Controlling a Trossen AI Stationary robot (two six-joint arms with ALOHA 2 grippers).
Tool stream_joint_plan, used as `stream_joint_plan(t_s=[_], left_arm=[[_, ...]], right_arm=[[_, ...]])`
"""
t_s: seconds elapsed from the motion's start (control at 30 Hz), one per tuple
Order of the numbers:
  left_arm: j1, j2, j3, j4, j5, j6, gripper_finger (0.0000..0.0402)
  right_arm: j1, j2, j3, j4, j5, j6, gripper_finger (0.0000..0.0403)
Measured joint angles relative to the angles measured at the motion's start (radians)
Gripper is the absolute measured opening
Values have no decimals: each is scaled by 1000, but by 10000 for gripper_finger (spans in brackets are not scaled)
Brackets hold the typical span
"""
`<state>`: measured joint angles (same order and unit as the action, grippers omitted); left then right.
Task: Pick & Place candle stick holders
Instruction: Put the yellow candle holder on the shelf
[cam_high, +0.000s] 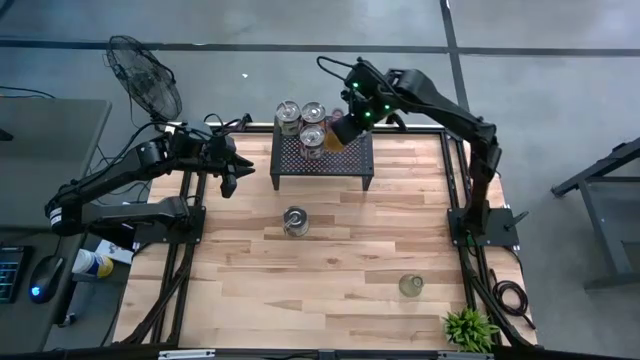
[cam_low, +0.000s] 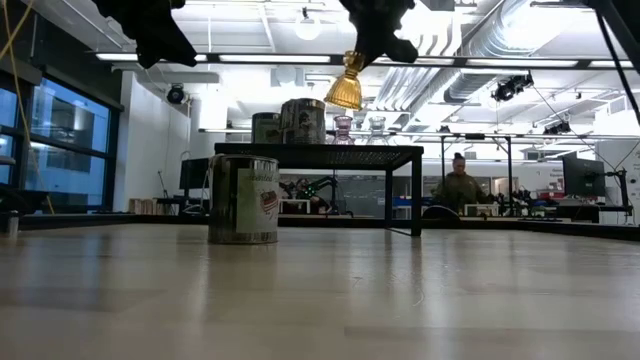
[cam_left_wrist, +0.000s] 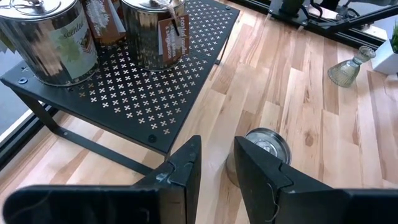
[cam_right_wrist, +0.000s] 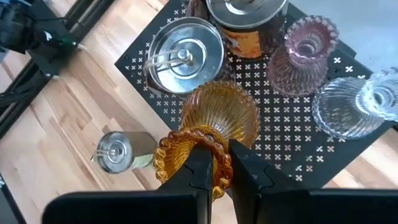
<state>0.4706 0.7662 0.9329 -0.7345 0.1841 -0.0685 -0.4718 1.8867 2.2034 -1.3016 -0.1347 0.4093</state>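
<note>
My right gripper (cam_right_wrist: 222, 171) is shut on an amber ribbed glass candle stick holder (cam_right_wrist: 222, 115), which hangs over the black perforated stand (cam_high: 345, 170). On the stand rest silvery tin holders (cam_right_wrist: 186, 55), a pink glass one (cam_right_wrist: 305, 53) and a clear one (cam_right_wrist: 351, 109). Another silvery tin (cam_high: 295, 221) stands on the table in front of the stand, and a greenish glass holder (cam_high: 411, 286) stands toward the near right. My left gripper (cam_left_wrist: 217, 171) hovers open and holding nothing, left of the stand. My right gripper pinches the amber holder's beaded top rim (cam_right_wrist: 180, 149) between its two fingers, coming from above and slanting down. The flared ribbed base (cam_low: 346, 95) hangs below the fingers, slightly tilted, lifted clear of the stand's top.
A small green potted plant (cam_high: 468, 328) sits at the table's near right corner. A fan (cam_high: 145, 75) stands beyond the far left corner. Mostly bare wood lies between the stand and the near edge. A person (cam_low: 458, 185) sits in the room behind.
</note>
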Motion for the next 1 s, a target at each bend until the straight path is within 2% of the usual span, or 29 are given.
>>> stream_joint_plan(t_s=[0.33,0.6,0.83,1.0], left_arm=[[0,0,0,0,0,0,92],[0,0,0,0,0,0,92],[0,0,0,-1,0,0,92],[0,0,0,0,0,0,92]], right_arm=[[0,28,-11,-2,-9,36,19],[-1,28,-24,-12,27,58,19],[0,37,-29,-96,57,57,18],[0,45,-28,-78,59,57,18]])
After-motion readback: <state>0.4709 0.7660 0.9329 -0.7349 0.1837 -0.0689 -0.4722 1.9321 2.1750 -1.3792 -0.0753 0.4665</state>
